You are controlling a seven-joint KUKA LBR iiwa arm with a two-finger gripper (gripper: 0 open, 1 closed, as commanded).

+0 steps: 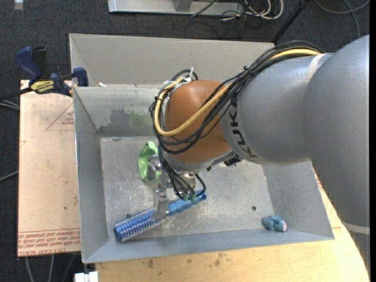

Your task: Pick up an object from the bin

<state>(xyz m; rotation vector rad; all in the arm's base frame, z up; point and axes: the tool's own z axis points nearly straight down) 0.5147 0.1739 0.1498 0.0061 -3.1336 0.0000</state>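
the fingers (160, 202) come down at the lower middle of the frame, a pale metal one standing right at the neck of a blue brush (141, 222), where its handle meets its head. dark parts of the wrist and a loop of black cable crowd the spot, so i cannot tell whether they are spread or pinching the neck. the brush lies aslant on the bin floor (235, 187) in the lower left of the bin. its bristled head, a deep blue with rows of pale bristle tips, points to the lower left near the front wall, and its smooth, lighter blue handle runs up to the right under the wrist. just above and left of the fingers a crumpled bright green thing (146, 156) lies on the floor, close by the wrist. above the fingers sits the round orange cover (194, 119) with yellow and black cables over it, and behind it the thick grey arm (305, 104) fills the right of the frame. well apart, in the lower right corner of the bin, a small pale blue lump (274, 223) lies near the front wall.
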